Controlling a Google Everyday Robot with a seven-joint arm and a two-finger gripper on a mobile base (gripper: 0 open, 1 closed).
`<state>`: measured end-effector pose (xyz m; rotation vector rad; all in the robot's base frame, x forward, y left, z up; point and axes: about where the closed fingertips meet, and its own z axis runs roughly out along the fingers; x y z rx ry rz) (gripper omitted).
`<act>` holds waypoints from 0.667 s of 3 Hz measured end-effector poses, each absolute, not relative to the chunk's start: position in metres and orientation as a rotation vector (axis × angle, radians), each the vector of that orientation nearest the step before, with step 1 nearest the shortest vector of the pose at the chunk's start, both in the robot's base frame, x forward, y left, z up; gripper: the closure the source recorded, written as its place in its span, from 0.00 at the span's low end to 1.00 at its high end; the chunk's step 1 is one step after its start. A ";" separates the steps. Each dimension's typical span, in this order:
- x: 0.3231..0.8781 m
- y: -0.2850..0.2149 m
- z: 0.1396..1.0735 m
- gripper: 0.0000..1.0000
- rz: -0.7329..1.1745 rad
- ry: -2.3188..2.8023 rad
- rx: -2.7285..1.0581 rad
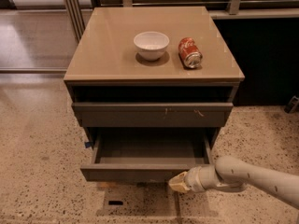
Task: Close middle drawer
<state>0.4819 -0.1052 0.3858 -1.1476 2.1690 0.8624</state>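
The middle drawer (140, 171) is pulled partly out of the grey-brown cabinet (93, 76). It is wide and shallow with a plain front, and its smooth grey tray (149, 148) is bare. Above it is the taller drawer front (152, 113) with small pale marks, pushed in. My gripper (176, 183) comes in from the lower right on a pale arm (252, 174). Its tip is against the lower right part of the middle drawer's front.
A white bowl (151, 45) and a red soda can (189, 52) lying on its side rest on the cabinet top. Speckled floor surrounds the cabinet. A dark wall panel (266, 55) is at the right, rails behind.
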 end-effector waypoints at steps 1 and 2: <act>0.498 -0.105 0.393 1.00 0.758 2.137 -1.232; 0.515 -0.110 0.400 1.00 0.621 2.127 -1.273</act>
